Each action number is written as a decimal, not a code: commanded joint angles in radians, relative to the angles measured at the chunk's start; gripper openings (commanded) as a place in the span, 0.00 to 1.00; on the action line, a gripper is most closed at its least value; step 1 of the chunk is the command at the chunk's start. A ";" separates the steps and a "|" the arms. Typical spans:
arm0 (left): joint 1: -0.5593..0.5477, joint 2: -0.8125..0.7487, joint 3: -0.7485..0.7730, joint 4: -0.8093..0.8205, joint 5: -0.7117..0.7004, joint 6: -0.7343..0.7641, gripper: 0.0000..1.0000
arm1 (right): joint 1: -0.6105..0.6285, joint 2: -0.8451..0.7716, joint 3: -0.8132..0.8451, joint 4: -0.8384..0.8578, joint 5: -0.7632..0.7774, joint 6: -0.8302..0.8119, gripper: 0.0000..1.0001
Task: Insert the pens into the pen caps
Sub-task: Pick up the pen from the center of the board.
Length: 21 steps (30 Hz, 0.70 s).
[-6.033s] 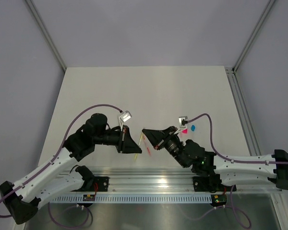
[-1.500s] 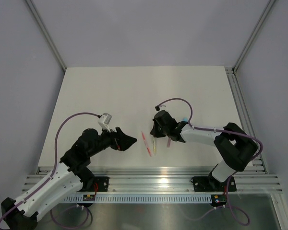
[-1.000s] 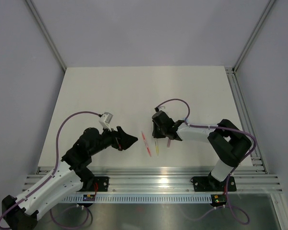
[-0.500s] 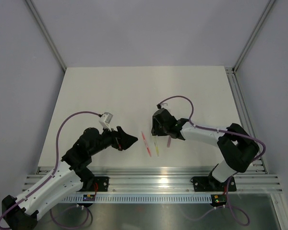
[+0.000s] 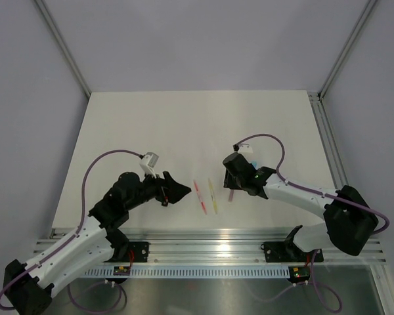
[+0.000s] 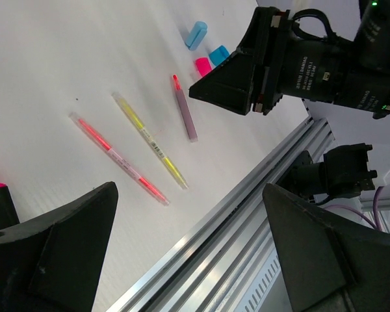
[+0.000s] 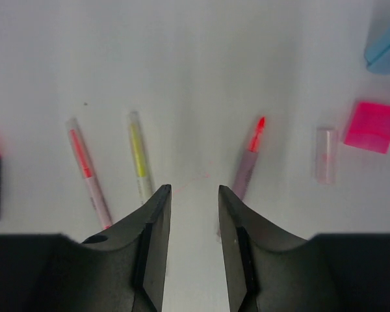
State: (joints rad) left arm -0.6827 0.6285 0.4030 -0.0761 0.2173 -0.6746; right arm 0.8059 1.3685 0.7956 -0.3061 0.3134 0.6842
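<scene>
Found two pens [image 6: 149,140] already capped: only the purplish pen bare, caps [image 6: 202,65] loose beside them, left gripper [image 6: 190,195] gaping empty, right gripper [image 7: 194,192] narrowly parted, holding nothing.

- The red-pink pen [image 5: 199,197], yellow pen [image 5: 213,195] and purplish pen [image 5: 230,195] lie flat, side by side but apart, with the red-pink one leftmost.
- The purplish pen's bare red tip points far.
- The pink cap [image 6: 202,65], blue cap [image 6: 218,54] and light-blue cap [image 6: 196,34] lie clustered to its far right.

Three pens [image 7: 140,162] side by side on table [image 7: 182,52]; caps [image 7: 372,126] right of them (near rightmost pen).
</scene>
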 commanded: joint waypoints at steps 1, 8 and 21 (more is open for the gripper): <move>-0.005 0.026 0.022 0.114 0.062 0.009 0.91 | -0.028 0.012 -0.009 -0.097 0.076 0.052 0.43; -0.005 0.060 0.016 0.160 0.102 0.010 0.80 | -0.040 0.086 0.011 -0.083 0.061 0.057 0.48; -0.031 0.140 0.007 0.266 0.172 0.001 0.65 | -0.059 0.225 0.076 -0.087 0.050 0.060 0.34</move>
State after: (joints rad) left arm -0.6994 0.7433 0.4030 0.0895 0.3473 -0.6811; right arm 0.7582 1.5803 0.8307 -0.3912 0.3470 0.7265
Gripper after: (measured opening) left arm 0.655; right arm 0.361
